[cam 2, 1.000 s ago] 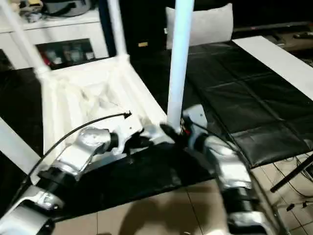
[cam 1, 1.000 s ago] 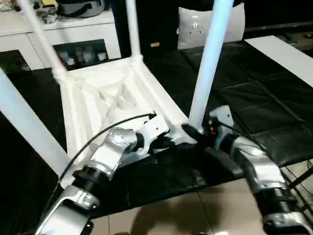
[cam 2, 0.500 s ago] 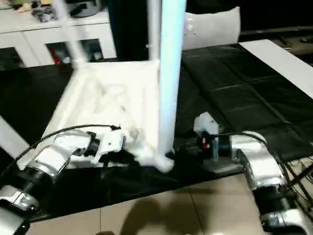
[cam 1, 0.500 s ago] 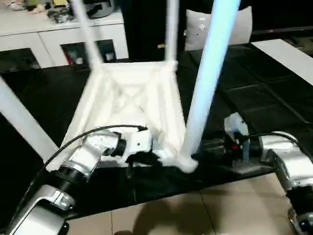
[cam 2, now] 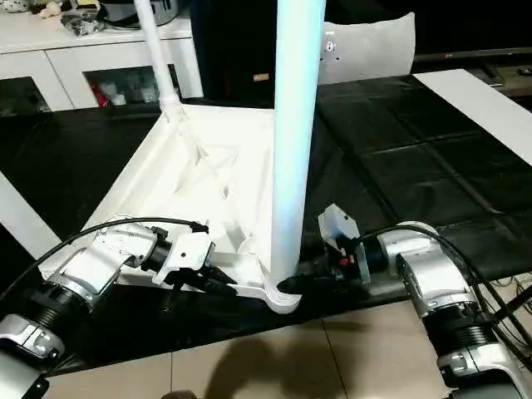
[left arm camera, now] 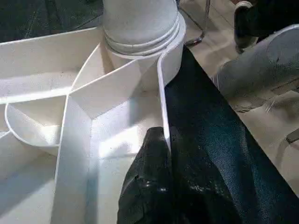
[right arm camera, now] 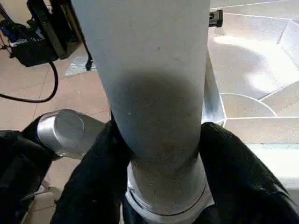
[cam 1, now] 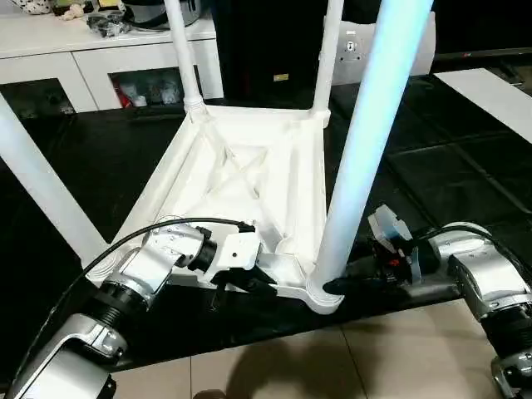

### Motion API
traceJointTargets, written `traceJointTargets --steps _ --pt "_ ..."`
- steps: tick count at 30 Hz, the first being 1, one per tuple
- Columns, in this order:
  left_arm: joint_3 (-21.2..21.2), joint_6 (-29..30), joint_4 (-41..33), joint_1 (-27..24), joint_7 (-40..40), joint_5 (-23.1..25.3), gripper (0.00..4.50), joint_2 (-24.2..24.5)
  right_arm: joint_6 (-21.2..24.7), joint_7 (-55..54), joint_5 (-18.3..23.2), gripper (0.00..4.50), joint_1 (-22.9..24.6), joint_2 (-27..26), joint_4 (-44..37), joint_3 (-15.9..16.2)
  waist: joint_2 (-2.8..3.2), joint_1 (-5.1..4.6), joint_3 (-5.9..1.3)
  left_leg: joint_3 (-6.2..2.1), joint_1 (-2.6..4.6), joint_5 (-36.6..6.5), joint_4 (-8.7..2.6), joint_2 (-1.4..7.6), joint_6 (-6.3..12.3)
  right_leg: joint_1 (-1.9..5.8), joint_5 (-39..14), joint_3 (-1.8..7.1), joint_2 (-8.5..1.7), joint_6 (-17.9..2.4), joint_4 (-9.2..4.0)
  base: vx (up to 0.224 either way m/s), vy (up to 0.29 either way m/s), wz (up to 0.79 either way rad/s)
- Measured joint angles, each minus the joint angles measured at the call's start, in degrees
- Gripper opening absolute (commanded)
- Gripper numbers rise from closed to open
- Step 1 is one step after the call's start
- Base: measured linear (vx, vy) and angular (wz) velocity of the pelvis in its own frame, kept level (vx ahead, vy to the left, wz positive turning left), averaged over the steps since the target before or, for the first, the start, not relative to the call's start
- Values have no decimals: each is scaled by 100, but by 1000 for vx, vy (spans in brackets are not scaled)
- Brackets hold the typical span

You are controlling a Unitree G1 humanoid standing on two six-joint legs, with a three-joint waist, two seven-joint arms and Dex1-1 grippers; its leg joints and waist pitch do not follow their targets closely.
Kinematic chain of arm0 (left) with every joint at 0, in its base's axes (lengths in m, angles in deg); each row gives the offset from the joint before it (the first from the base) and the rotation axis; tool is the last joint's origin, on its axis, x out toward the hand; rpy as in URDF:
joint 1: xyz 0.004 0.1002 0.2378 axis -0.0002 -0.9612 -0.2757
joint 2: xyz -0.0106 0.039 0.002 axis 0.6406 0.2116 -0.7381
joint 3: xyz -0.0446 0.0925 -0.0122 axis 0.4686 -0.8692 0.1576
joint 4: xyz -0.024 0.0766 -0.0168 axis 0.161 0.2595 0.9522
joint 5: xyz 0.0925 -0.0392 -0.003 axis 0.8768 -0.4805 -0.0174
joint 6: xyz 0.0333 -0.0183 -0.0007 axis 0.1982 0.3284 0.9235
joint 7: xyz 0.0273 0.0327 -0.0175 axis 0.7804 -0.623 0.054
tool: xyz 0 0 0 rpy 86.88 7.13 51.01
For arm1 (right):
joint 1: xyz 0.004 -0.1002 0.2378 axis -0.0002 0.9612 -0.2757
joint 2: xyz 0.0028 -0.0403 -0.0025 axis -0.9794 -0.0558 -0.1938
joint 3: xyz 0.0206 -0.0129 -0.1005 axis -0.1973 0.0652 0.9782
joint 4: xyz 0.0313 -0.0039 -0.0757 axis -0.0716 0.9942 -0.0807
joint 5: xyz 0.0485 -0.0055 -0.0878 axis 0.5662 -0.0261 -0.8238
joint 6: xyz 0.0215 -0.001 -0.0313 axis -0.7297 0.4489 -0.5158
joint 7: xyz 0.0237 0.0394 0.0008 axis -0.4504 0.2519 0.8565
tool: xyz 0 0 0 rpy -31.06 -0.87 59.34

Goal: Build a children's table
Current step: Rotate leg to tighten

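We're looking at the tabletop (cam 1: 249,179) lying upside down on the black mat (cam 1: 440,166), ribs up, all four legs standing in their corner sockets. The near-right leg (cam 1: 366,141) is rising straight up between our two arms. Our right gripper (right arm camera: 159,154) is wrapping both black fingers around the base of that leg, just above its socket; a second ago it was standing wider and off to the side. Our left gripper (cam 1: 249,283) is pinching the tabletop's near rim (left arm camera: 164,107), fingers together on the thin wall, just beside the same corner. The whole table has swung round to face us squarely, and we're still screwing that leg tight, grip by grip.
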Motion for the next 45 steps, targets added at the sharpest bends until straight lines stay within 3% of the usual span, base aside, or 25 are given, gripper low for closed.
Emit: traceJointTargets --steps 6,12,21,29,31,33,35,37,45 --pt "24 217 4 -1 -39 -96 0 -17 166 11 59 192 12 -3 -22 -13 0 -1 0 0 0 0 0 0 0 0 0 0 0 0 0 0 0 0" --pt "204 869 -7 -17 236 -153 0 -120 520 -728 140 191 285 -288 -261 -283 0 -46 0 19 29 8 -5 4 -16 4 14 10 1 2 4 0 0 0" --pt "578 1737 -3 38 1458 87 0 -417 1112 -3205 -302 191 329 -1288 -516 -752 -44 -463 23 35 86 88 -136 7 -109 10 64 17 55 43 -75 0 0 0" --pt "886 2577 118 284 2841 295 0 -963 1453 -6099 -834 191 -105 -2722 -307 -1125 -35 -593 31 12 83 112 -215 22 -140 5 116 21 110 16 -172 0 0 0" --pt "968 2731 55 284 3070 315 0 -1063 1249 -6461 -924 261 -267 -2961 -64 -1194 -31 -617 51 16 73 126 -239 18 -136 1 143 21 111 7 -205 0 0 0" --pt "985 2781 -21 283 3202 339 0 -1105 1047 -6717 -933 261 -345 -3157 93 -1258 -43 -617 65 16 65 125 -258 15 -133 -4 152 22 110 -12 -216 0 0 0" --pt "974 2811 -133 266 3217 350 0 -1126 979 -6808 -925 302 -372 -3234 133 -1320 -40 -589 76 18 50 128 -272 14 -107 -11 148 20 110 -15 -235 0 0 0" --pt "952 2804 -243 225 3201 350 0 -1122 947 -6658 -915 307 -252 -3145 -31 -1307 -36 -553 79 19 31 129 -273 14 -76 -22 146 18 111 -17 -249 0 0 0" --pt "769 2361 -361 143 2704 279 0 -888 682 -5025 -477 385 488 -2073 -741 -1182 -6 -324 98 31 -12 118 -263 9 -49 -55 144 22 99 -21 -259 0 0 0"
